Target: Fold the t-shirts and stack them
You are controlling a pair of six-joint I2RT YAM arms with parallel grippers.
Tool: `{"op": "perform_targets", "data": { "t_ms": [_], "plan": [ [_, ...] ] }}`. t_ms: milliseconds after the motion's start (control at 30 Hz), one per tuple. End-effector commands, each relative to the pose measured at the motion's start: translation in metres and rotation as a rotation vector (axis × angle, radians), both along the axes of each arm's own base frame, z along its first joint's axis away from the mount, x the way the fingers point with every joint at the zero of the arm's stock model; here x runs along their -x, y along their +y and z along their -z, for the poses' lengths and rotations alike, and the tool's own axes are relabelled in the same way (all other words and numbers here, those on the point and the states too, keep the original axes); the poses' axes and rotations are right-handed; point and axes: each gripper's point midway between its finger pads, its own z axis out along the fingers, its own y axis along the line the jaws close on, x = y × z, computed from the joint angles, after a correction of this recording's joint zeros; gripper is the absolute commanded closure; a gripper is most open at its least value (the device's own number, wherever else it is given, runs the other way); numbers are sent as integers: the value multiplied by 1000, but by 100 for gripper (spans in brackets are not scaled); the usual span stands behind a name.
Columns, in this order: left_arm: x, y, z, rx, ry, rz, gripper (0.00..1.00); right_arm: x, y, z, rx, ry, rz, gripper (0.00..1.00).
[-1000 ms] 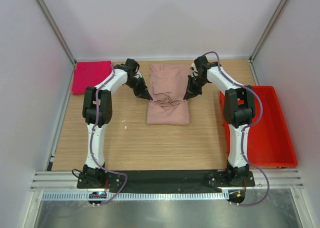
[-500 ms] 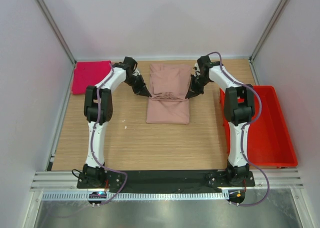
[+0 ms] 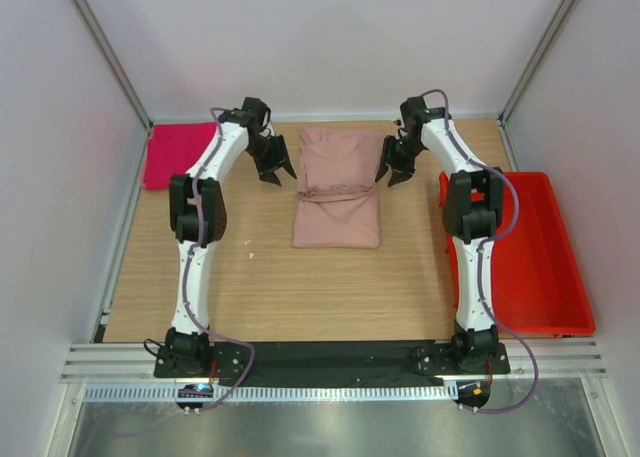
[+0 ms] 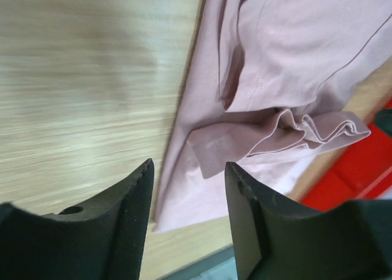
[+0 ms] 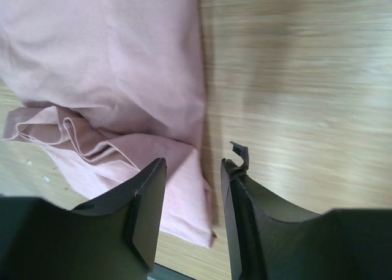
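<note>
Status: pale shirt (image 3: 337,189) lies mid-desk as a narrow rectangle, near part doubled up toward the far part. I'd call that fold mostly done but untidy. Magenta shirt (image 3: 183,153) sits at the far-left corner of the desk (image 3: 300,287), well apart, and looks folded already. Not stacked yet. Left to do, by my read: flatten or finish the pale one, then put one shirt on the other.

Left claw (image 3: 275,167) is just beside the pale shirt's left edge and right claw (image 3: 393,170) just beside its right edge. Both have jaws apart and hold nothing.

View differences:
- Only the top view shows the magenta shirt, the whole bin (image 3: 540,277) on the right, and the overall layout.
- Wrist views show what the top view flattens out: the folded-over edge is bunched into several rippled layers across the middle.
- Left wrist also catches a red sliver of bin past the shirt.
- No print visible in any view.
</note>
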Motion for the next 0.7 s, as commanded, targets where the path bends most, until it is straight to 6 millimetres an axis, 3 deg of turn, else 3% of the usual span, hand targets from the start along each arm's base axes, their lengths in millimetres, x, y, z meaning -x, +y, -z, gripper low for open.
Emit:
{"op": "perform_targets", "data": {
  "t_ms": [0, 33, 67, 100, 167, 200, 233, 267, 333, 367, 433, 500, 667],
  "plan": [
    [1, 47, -55, -210, -160, 67, 47, 12, -37, -38, 164, -25, -13, 51],
    [4, 49, -60, -215, -172, 77, 46, 15, -35, -46, 156, -43, -11, 51],
    [21, 46, -48, -199, -121, 103, 46, 22, -27, -56, 100, -63, -17, 51],
    [23, 39, -67, -152, -182, 105, 48, 28, -19, -62, 67, -76, -24, 51],
    [39, 17, -70, -34, -173, 117, 55, 42, 3, -67, -36, -114, -53, 53],
    [64, -6, -59, 64, -114, 160, 58, 48, 17, -68, -93, -119, -67, 55],
    [60, -21, -75, 135, -200, 178, 63, 53, 30, -66, -152, -104, -43, 57],
    [62, -35, -78, 190, -205, 171, 73, 54, 39, -52, -197, -116, -32, 62],
    [70, -69, -82, 308, -246, 220, 78, 56, 55, -54, -311, -88, 30, 66],
    [70, -78, -82, 330, -256, 231, 82, 61, 59, -45, -346, -61, 46, 71],
    [70, -99, -82, 374, -266, 244, 84, 49, 70, -47, -423, -116, 45, 78],
    [61, -111, -71, 414, -254, 222, 89, 44, 77, -37, -474, -105, 69, 87],
    [46, -123, -55, 452, -249, 187, 92, 39, 83, -19, -501, -76, 81, 89]
  ]
}}
